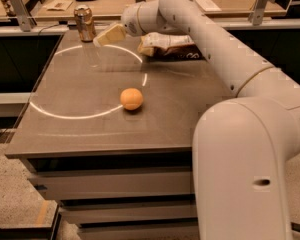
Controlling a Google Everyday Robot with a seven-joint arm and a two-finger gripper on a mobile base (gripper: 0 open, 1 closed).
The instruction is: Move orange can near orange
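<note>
The white, smooth-shelled robot arm [225, 54] stood up by the near right corner of the grey-brown counter [80, 134] and reached across to its far edge. Its pale cream gripper [106, 36] hung low near the far left corner, pointing left.

My grey-brown, smooth-topped table [80, 91] carries three things. A small orange-brown metal can [84, 24] stands upright at the far left corner, a crinkled brown-and-white snack bag [172, 48] lies along the far edge, and a round orange fruit [131, 98] sits mid-top (well apart from both). My gripper [101, 38] hovers just beside the can.
</note>
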